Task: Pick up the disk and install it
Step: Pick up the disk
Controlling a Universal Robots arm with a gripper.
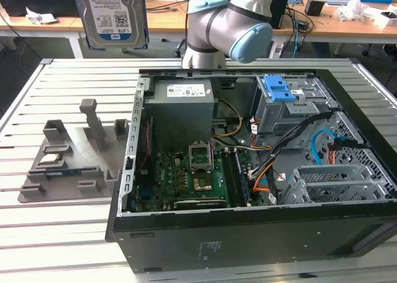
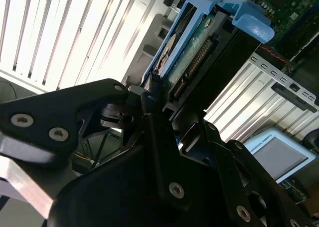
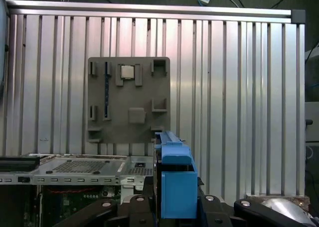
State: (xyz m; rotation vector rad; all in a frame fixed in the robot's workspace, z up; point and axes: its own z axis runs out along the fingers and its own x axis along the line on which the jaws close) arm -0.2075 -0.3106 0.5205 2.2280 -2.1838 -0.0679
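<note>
Item: disk [image 1: 110,16], silver with a blue carrier. I log it clamped in the end effector [image 2: 149,93], whose fingers are closed on its edges. It is held higher than the open computer case [image 1: 248,171], off the case's corner on the exterior view's left. A grey parts tray [image 1: 77,148] lies beside the case on the table [image 1: 37,233].

Slatted metal table [image 1: 62,233] bears grey fixture [image 1: 73,151] and computer case [image 1: 248,239]

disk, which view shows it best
The exterior view: the disk faces the camera, label in plain sight. In the second wrist view the disk shows its connector edge; the first wrist view catches its blue bracket end-on.
</note>
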